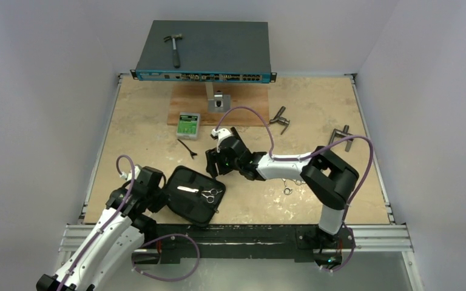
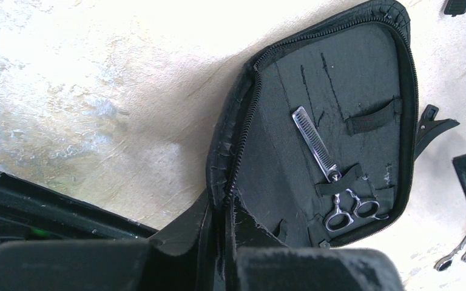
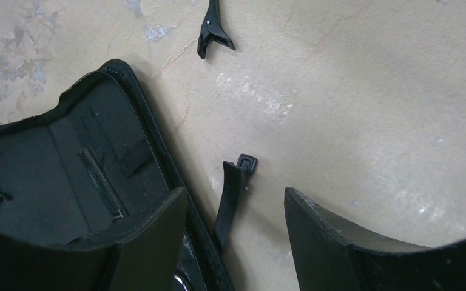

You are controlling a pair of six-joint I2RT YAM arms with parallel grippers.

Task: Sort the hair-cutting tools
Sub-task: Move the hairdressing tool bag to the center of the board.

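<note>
An open black case lies near the left arm. One pair of silver scissors with a toothed blade is tucked under a strap inside it. My left gripper is shut on the case's zipped edge. A second pair of scissors lies on the table under the right arm. A black hair clip rests beyond the case. My right gripper is open just past the case's far edge. A second black hair clip lies on the table between its fingers, untouched.
At the back a network switch stands on a stand with a hammer on top. A green-and-white box sits in front of it. Grey T-handle tools lie at the far right.
</note>
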